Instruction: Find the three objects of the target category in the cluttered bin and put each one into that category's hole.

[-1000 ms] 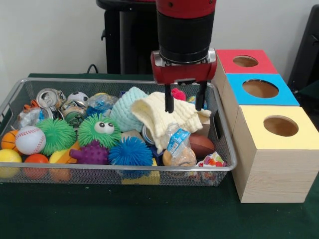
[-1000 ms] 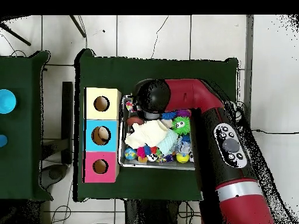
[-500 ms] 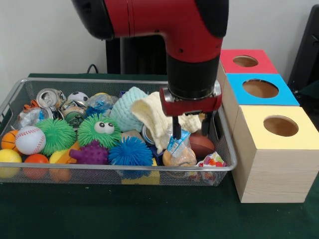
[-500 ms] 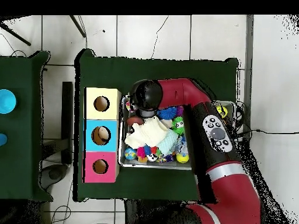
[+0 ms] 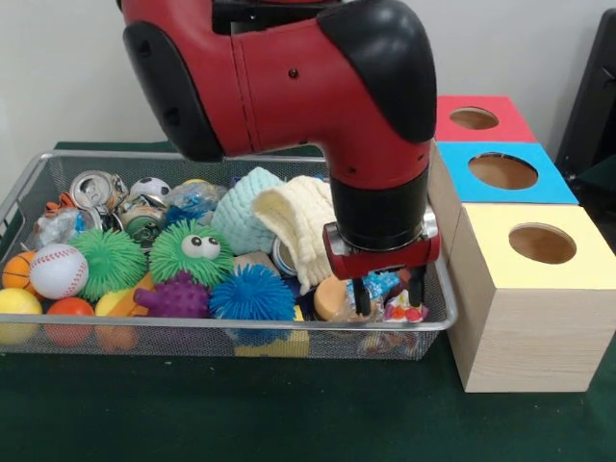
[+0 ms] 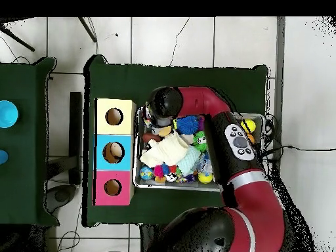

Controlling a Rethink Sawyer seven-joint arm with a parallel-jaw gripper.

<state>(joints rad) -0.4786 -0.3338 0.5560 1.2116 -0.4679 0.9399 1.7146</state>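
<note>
Green felt covers the table in the front view, where the gripper (image 5: 388, 296) stands spread, unclenched, low in the wire bin's (image 5: 192, 325) lower-right corner, straddling a crinkly blue-labelled wrapper (image 5: 382, 287) beside the yellow box (image 5: 525, 303). Overhead, the arm (image 6: 231, 141) hides that corner at centre frame; a good grasp probably means sinking straight, then pinching only the wrapper, clear of the cream knit cloth (image 6: 164, 149).
</note>
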